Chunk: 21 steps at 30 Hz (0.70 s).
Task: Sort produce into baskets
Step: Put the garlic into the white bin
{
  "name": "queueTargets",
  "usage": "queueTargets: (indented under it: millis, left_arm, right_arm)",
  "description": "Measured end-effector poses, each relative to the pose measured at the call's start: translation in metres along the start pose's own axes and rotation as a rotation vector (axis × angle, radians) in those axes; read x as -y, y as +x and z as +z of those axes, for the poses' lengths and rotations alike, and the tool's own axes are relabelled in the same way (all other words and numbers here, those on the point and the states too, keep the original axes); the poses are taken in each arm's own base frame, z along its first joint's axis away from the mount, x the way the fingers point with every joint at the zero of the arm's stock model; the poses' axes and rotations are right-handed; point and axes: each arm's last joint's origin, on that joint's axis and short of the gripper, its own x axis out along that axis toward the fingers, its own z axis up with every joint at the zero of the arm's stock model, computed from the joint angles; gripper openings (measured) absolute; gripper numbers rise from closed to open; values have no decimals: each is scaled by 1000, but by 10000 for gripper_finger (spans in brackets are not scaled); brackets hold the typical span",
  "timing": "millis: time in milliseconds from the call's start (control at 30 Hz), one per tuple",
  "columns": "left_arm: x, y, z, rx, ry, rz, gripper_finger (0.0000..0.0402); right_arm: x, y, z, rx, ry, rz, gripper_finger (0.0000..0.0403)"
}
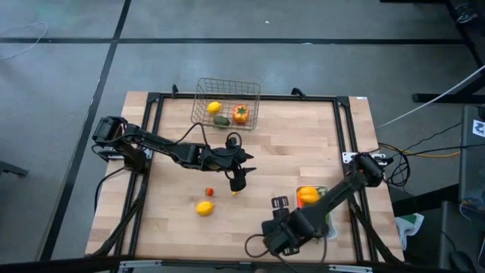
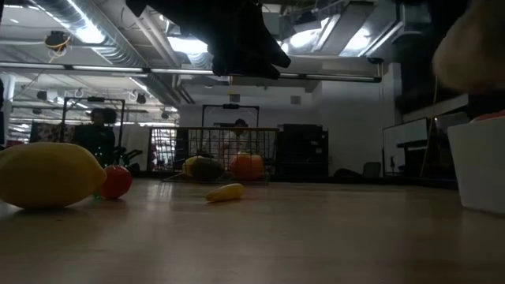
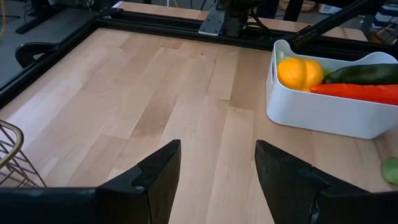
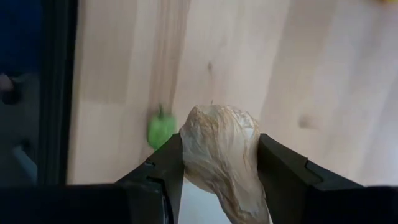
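Currently your right gripper (image 4: 219,163) is clamped on the pale garlic (image 4: 221,155), low right of centre in the high view beside the white tray (image 1: 331,220). A glancing grip could drop it outside. Left gripper (image 3: 217,180), mid-frame, stands apart and empty.

— Both arms look matte black, slim segmented links with chunky joints?
— Yes, black cables loop beside them, and each gripper's fingers (image 3: 158,180) are dark, flat, angular wedges
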Motion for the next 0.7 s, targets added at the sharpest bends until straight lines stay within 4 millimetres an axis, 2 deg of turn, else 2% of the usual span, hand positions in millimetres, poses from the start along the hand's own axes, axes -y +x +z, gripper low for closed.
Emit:
queueTargets:
  millis: [133, 367, 500, 700]
  left_arm:
    - [0, 0, 0, 0, 0, 0, 202]
    - [0, 0, 0, 1, 0, 0, 202]
    - [0, 0, 0, 1, 0, 0, 202]
    - [0, 0, 0, 2, 5, 0, 202]
  right_arm:
    - [-5, -16, -9, -56, -12, -46, 164]
    - [-7, -29, -35, -187, 26, -196, 163]
    - [-10, -39, -45, -142, 36, -214, 163]
    - [1, -50, -72, -119, 143, -257, 163]
